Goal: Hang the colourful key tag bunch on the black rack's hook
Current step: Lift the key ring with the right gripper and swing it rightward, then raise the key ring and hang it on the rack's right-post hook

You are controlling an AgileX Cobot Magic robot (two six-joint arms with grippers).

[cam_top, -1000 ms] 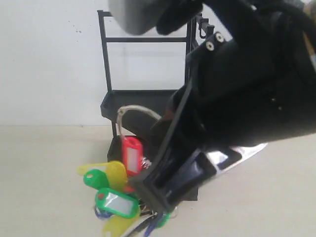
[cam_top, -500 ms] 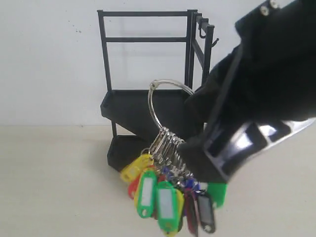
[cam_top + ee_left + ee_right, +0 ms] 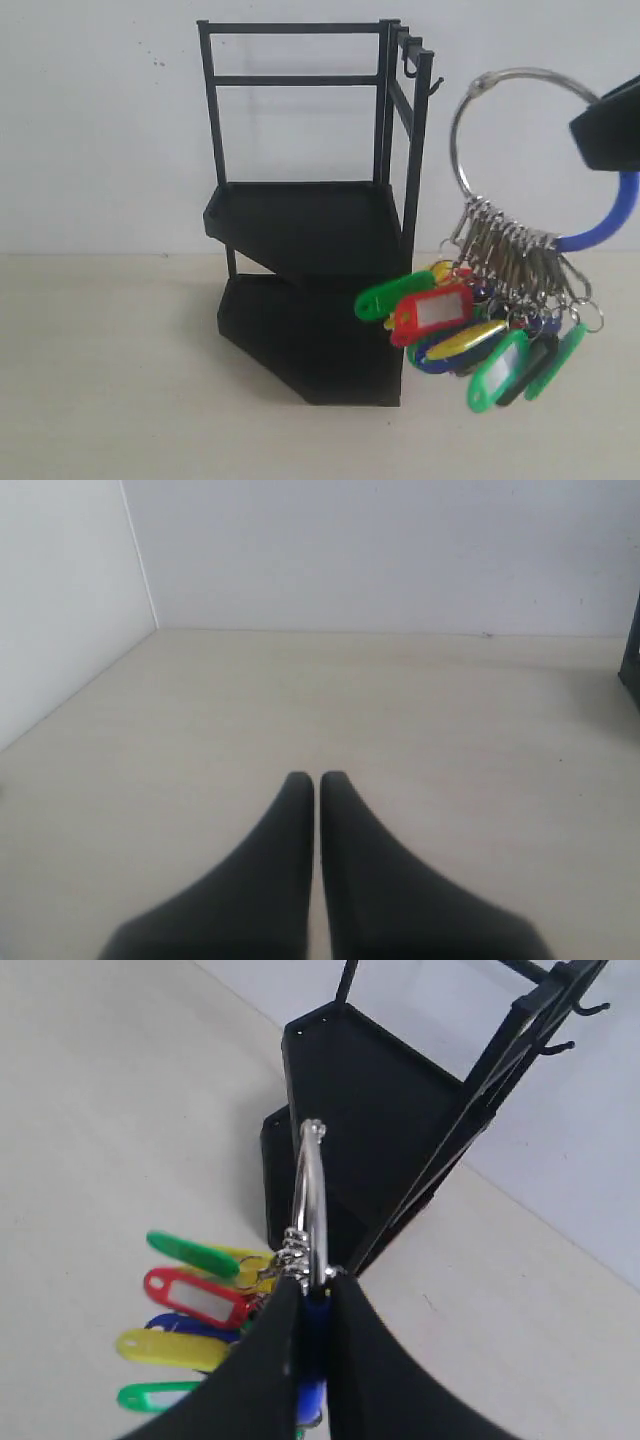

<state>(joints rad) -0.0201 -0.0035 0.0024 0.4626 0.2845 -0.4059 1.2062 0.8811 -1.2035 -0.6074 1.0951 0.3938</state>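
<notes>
The colourful key tag bunch (image 3: 470,325) hangs in the air to the right of the black rack (image 3: 310,215), its big metal ring (image 3: 490,95) uppermost and its tags dangling level with the lower tray. My right gripper (image 3: 610,125) is shut on the bunch's blue strap (image 3: 316,1330) at the right edge of the exterior view. The hook (image 3: 433,87) sticks out from the rack's front corner post near the top, just left of the ring and apart from it. My left gripper (image 3: 317,780) is shut on nothing, low over the pale tabletop.
The rack stands against a white wall (image 3: 100,130) on a beige table (image 3: 110,380). One more small hook is on the rack's top side rail. A wall corner (image 3: 140,560) borders the table in the left wrist view.
My right gripper has carried the key tag bunch from in front of the rack up and to the right, so the ring now hangs beside the rack's top corner.
</notes>
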